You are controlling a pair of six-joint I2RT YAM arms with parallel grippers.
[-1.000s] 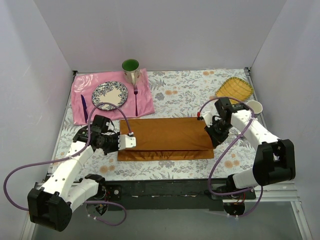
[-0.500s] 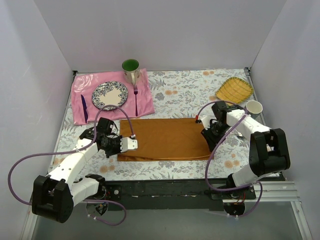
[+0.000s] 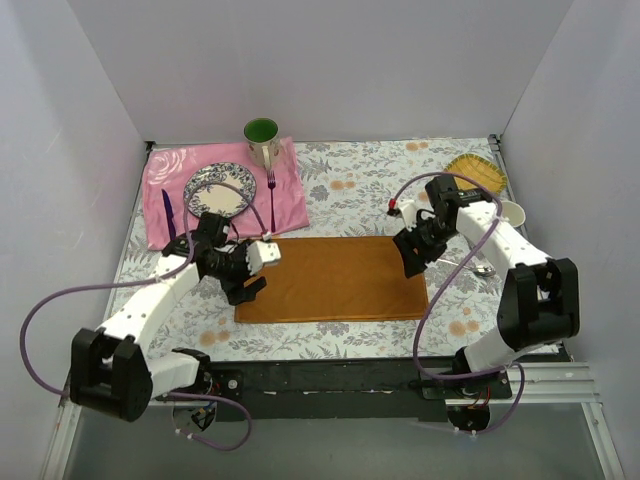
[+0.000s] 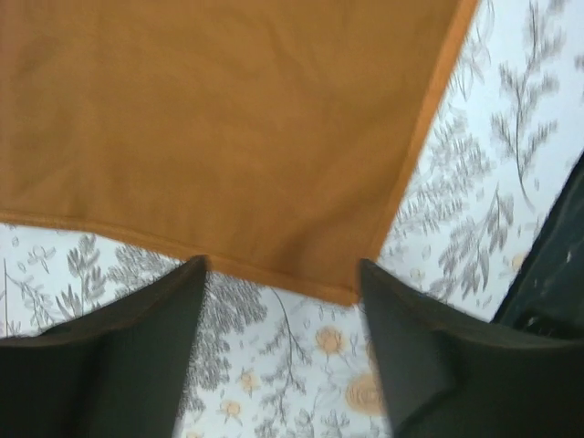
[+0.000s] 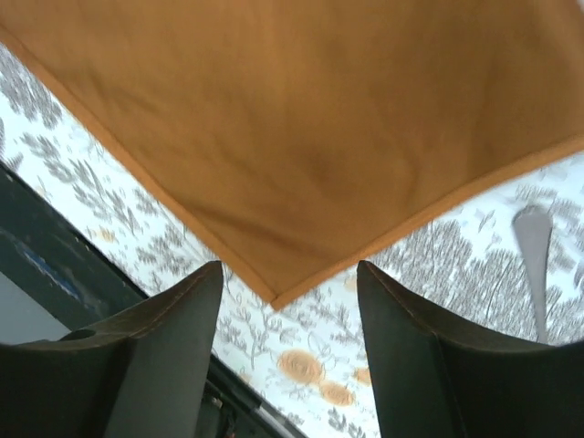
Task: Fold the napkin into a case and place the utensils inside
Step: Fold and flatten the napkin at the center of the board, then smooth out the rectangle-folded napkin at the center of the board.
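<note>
We see one napkin (image 3: 335, 278), folded into a flat rectangle mid-table between our two grippers. The left gripper (image 4: 278, 283) hangs at its left end, fingers wide and empty. The right gripper (image 5: 287, 274) is equally wide and empty at its right end. Three utensils lie outside it: one spoon (image 3: 478, 269) just right, one fork (image 3: 271, 196) and one knife (image 3: 168, 216) on the pink cloth (image 3: 290, 205).

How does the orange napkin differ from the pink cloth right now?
The napkin is plain rust-orange and carries nothing; the pink cloth holds a plate, fork and knife. The napkin lies mid-table; the pink cloth sits in the far-left corner. Both lie flat on the floral table cover.
</note>
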